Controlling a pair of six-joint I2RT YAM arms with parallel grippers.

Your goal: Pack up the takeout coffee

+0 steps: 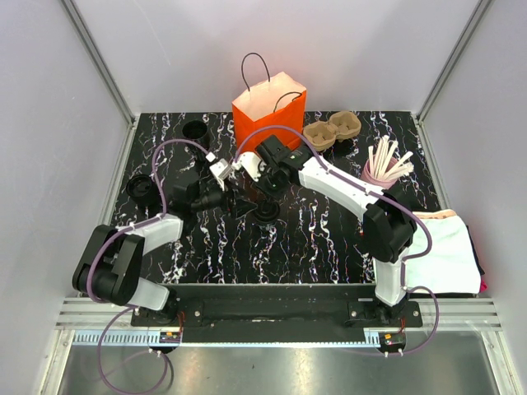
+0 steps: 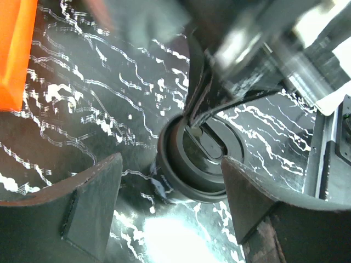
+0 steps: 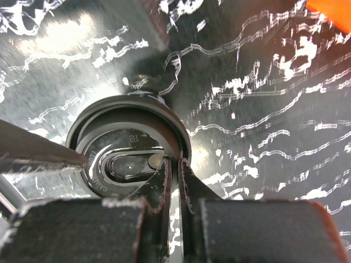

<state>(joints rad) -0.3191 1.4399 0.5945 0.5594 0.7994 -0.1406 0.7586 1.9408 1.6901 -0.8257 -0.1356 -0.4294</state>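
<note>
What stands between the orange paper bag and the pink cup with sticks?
A brown pulp two-cup tray lies between the orange bag and the pink cup. The top external view shows it.

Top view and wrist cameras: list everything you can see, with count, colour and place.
coffee: one, black, lidded, table centre
bag: one, orange, back centre
tray: one, brown, right of bag
pink cup: one, holding white sticks, right side
round items: two, black, back left and left edge; cups or lids, cannot tell
cloth: one, white, right edge
table: one, black with white veins
left tool: one, black, open, either side of coffee
right tool: one, black, shut on coffee's lid rim
</note>
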